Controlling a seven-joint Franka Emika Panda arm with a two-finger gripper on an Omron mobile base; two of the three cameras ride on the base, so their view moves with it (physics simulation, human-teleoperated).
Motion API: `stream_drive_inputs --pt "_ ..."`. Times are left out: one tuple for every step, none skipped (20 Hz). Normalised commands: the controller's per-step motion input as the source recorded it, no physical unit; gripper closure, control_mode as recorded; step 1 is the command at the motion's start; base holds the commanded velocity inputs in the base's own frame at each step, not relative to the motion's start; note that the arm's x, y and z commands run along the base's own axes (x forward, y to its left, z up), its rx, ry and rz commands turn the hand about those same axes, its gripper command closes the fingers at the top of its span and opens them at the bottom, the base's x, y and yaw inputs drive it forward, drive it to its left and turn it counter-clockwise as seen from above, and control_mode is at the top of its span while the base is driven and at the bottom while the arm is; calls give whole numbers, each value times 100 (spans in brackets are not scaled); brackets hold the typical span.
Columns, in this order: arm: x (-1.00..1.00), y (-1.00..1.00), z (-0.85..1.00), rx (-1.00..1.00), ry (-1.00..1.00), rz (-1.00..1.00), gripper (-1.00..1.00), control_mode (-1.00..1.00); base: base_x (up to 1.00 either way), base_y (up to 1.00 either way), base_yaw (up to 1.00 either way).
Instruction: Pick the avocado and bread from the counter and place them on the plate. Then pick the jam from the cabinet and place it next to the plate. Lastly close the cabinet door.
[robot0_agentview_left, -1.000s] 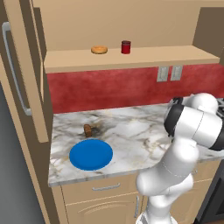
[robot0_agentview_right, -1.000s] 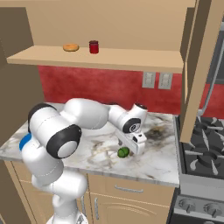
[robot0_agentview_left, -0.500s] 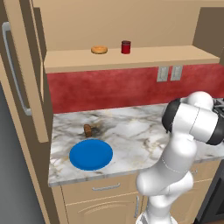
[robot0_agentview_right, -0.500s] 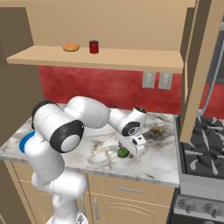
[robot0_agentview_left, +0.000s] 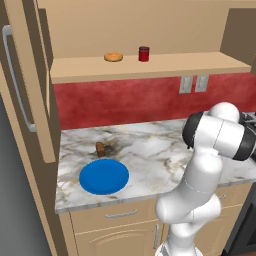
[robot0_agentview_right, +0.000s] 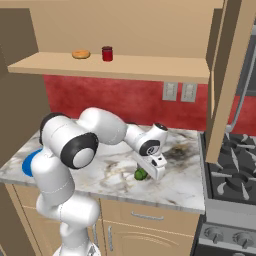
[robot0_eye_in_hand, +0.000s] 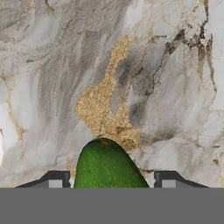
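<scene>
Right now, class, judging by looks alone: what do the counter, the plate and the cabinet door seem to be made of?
Counter: polished marble, white-grey with brownish veins.
Plate: uniform bright blue, matte; plastic or glazed ceramic, hard to tell.
Cabinet door: tan wood-coloured panel, no grain visible, with a grey bar handle, likely metal.

kitchen: marble counter (robot0_agentview_left: 150, 150), stove (robot0_agentview_right: 235, 175)

An orange-tan ring pastry (robot0_agentview_left: 113, 57) lies on the shelf; two grey wall outlets (robot0_agentview_left: 194, 84) sit on the red backsplash (robot0_agentview_left: 125, 102) (side by side); a stove (robot0_agentview_right: 235, 172) stands right.
</scene>
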Motion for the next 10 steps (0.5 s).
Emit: stream_drive_inputs --pt "0 0 0 0 0 0 100 -100 0 0 0" --pt "0 0 0 0 0 0 100 -100 0 0 0" --pt "0 0 0 0 0 0 100 -100 0 0 0" --pt "0 0 0 0 0 0 100 -100 0 0 0" --pt "0 0 13 0 -3 0 100 -100 0 0 0" --pt "0 0 26 0 -9 0 100 -100 0 0 0" --pt "0 0 32 0 -13 0 100 -100 0 0 0" --pt "0 0 37 0 -16 0 100 -100 0 0 0" --pt "0 4 41 0 -18 0 100 -100 0 0 0" --pt "0 12 49 0 -18 0 100 -100 0 0 0"
